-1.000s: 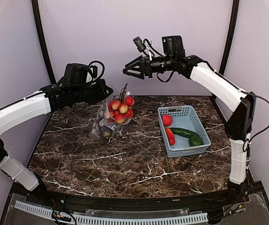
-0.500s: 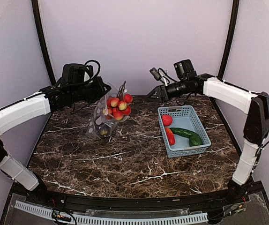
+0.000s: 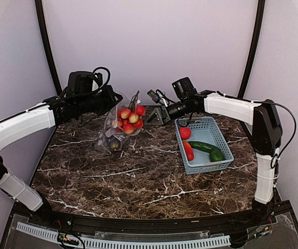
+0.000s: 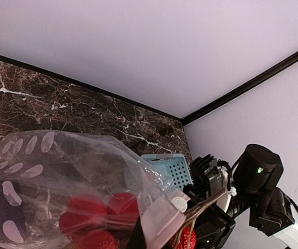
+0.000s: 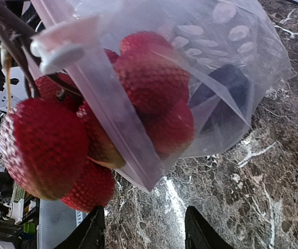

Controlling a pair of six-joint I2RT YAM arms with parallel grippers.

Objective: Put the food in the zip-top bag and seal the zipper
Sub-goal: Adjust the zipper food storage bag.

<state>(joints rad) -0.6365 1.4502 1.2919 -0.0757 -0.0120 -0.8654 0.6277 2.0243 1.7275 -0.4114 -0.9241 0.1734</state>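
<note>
Dark marble table (image 3: pixel 138 176); near its far edge the zip-top bag (image 3: pixel 107 137) is gripped by the clamped left gripper (image 3: pixel 112 102); the right gripper (image 5: pixel 145 231) is parted, empty, near the berries (image 3: pixel 130 118).

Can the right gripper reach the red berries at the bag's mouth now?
Probably yes: the right gripper, open, is close beside the berries with nothing between, and the left gripper holds the bag up.

Both arms were stretched toward each other, the left gripper (image 3: pixel 109 100) with jaws closed, the right gripper (image 3: pixel 154 114) with jaws apart.
</note>
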